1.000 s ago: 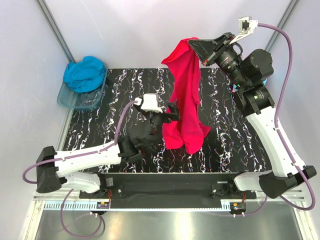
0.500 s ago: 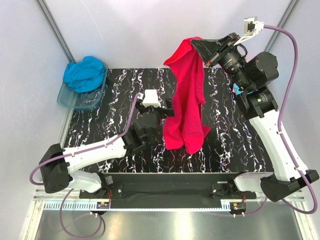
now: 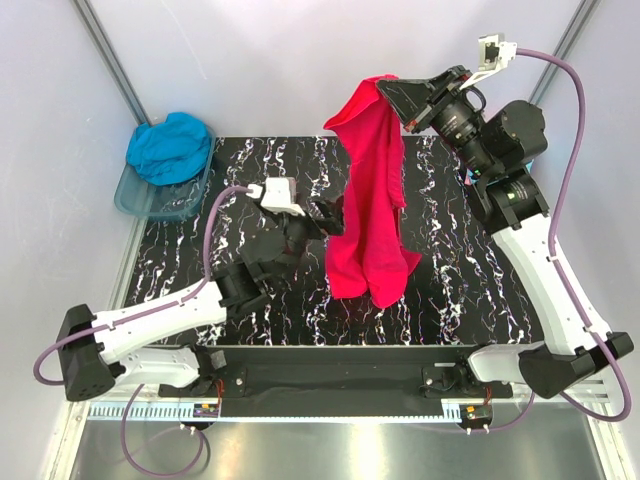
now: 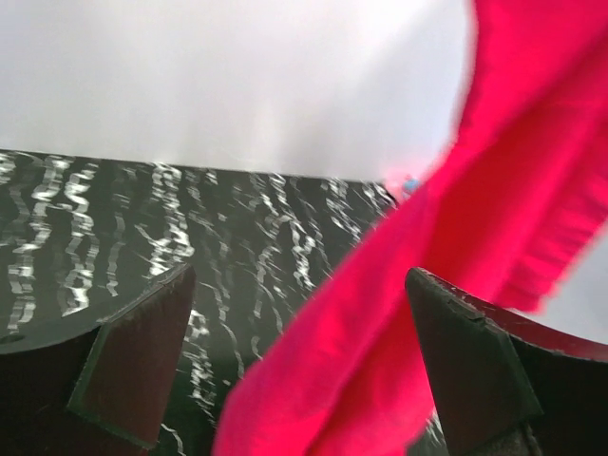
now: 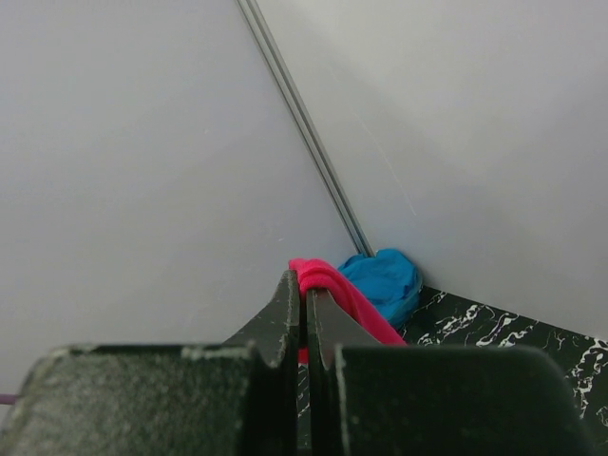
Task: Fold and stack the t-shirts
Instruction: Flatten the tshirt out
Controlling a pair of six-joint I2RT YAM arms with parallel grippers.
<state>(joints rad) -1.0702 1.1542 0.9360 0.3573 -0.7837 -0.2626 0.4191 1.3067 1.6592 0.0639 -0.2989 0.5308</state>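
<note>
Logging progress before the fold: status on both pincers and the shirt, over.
Right pincer shut on pink-red t-shirt, held high, hanging. Left pincer open, close to the cloth. Plastic tub far corner, no obstruction.

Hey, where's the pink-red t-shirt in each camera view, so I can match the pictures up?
Top external: the pink-red t-shirt hangs right of centre from the right fingers, over the table.
Left wrist: it fills the right side, sweeping down to bottom centre.
Right wrist: a small fold pinched at the fingers' tips, centre.
Shared landmark: the black marbled tabletop.
</note>
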